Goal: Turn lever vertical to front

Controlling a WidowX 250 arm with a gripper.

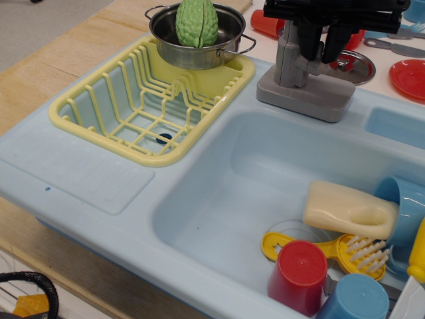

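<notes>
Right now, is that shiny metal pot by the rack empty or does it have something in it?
Not empty. The metal pot stands upright at the far end of the yellow dish rack, and a bumpy green toy vegetable sits inside it, rising above the rim.

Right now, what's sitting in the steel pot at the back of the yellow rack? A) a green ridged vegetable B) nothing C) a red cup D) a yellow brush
A: a green ridged vegetable stands upright in the steel pot, which rests on the far end of the yellow rack.
</notes>
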